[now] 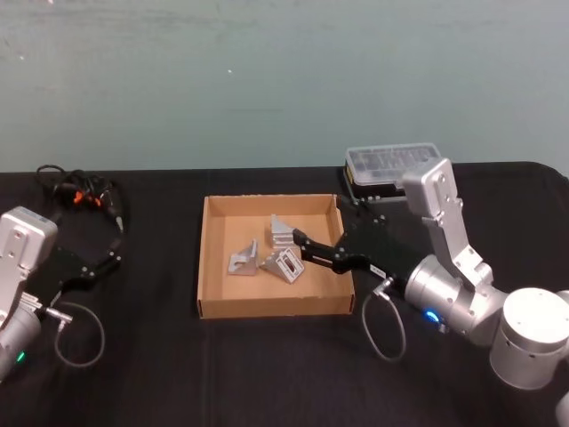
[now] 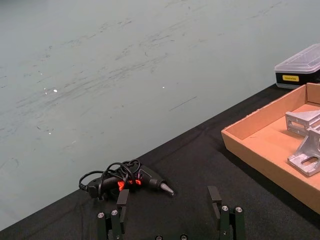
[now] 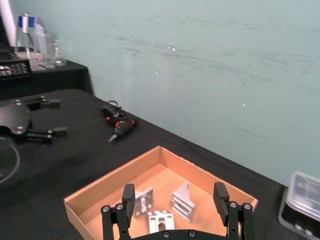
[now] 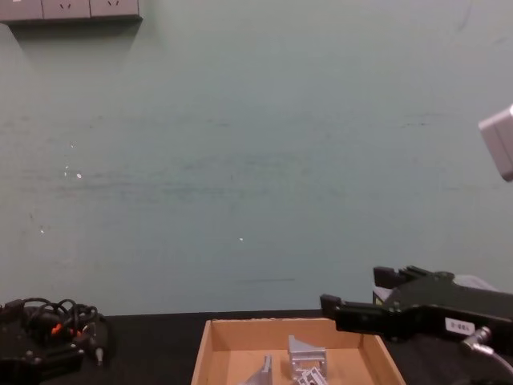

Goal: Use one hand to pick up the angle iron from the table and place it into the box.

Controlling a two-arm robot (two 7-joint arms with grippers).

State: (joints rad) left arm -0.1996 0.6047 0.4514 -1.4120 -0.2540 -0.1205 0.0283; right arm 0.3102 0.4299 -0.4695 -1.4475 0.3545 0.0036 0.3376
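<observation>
Your right gripper (image 1: 300, 242) hangs with fingers apart and empty over the box (image 1: 212, 267), where three angle irons (image 1: 286, 265) already lie at its centre. Withdrawing low toward 4 o'clock could clip the wall and drag the box across the surface (image 1: 151, 356).

Table (image 1: 160, 374): matte black. Box (image 1: 213, 267): tan cardboard. Three brackets (image 1: 283, 265) inside: silver-grey metal. Right gripper (image 1: 298, 243): black, white label on its body; arm silver-grey. Left gripper (image 2: 170, 210): black. Case (image 1: 391, 165): black base, clear lid, yellow label. Tool (image 2: 131, 181): black, orange-red marks. Wall (image 1: 267, 80): pale green.
</observation>
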